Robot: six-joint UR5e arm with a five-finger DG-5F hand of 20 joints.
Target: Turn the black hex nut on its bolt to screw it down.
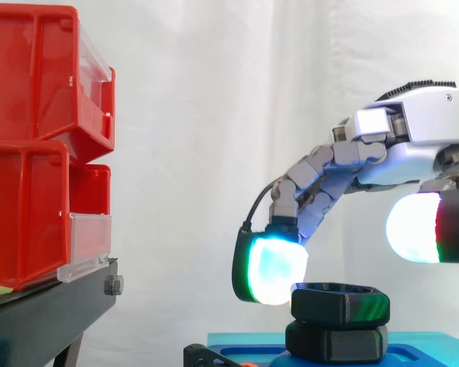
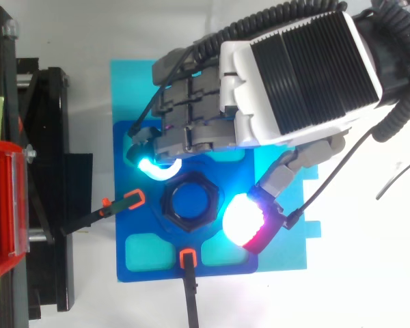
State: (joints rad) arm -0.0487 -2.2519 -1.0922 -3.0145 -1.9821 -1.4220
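Note:
The black hex nut (image 1: 340, 302) (image 2: 190, 201) sits on its bolt over a second black hex piece (image 1: 336, 342), in the middle of a blue fixture plate (image 2: 145, 253). My hand (image 1: 413, 145) (image 2: 294, 75) hovers over it, coming in from the right. Its fingers (image 1: 274, 269) reach down to the nut's left upper edge, with one cyan pad level with the nut's top. The thumb pad (image 2: 244, 220) glows white and red to the nut's right, higher up and apart from it. The hand straddles the nut with a gap on the thumb side; nothing is gripped.
Red bins (image 1: 30, 145) stand stacked on a black stand (image 1: 46, 306) at the left. The blue plate lies on a cyan board (image 2: 287, 239). Two black clamps with orange tips (image 2: 132, 200) (image 2: 188, 258) hold the plate from the left and the front.

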